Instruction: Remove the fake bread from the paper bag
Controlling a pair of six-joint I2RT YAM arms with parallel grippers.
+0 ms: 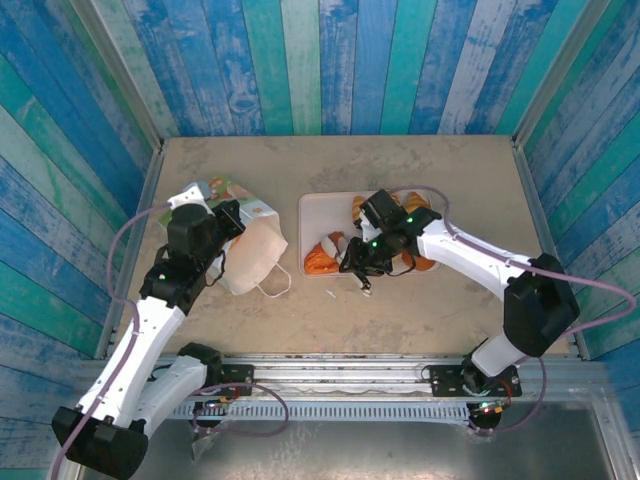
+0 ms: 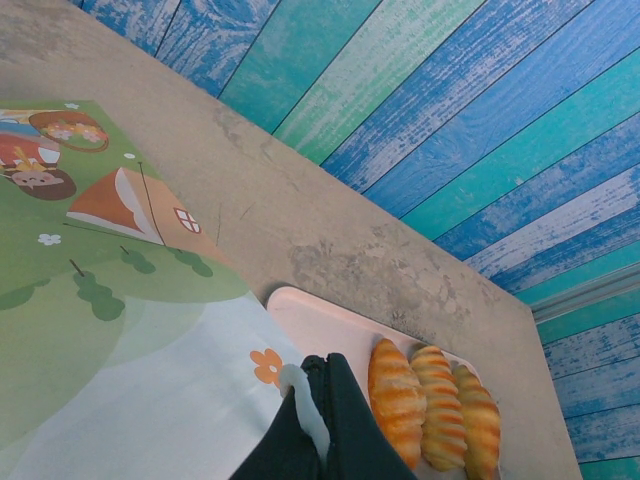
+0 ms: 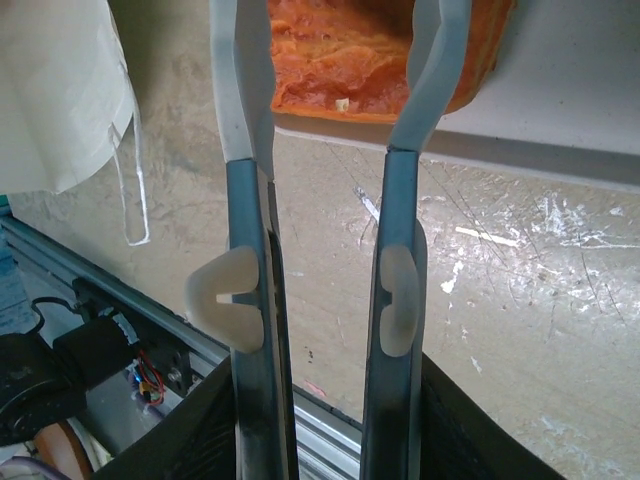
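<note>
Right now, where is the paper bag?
In the top view the bag lies on the left half of the table, just left of the pink tray.

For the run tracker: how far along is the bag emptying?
Done: three ridged golden toy croissants on the pale pink tray. In hand: right claw straddles an orange pastry at its edge, grip unclear; left claw pinches the white printed paper bag. Left: bag contents hidden.
</note>
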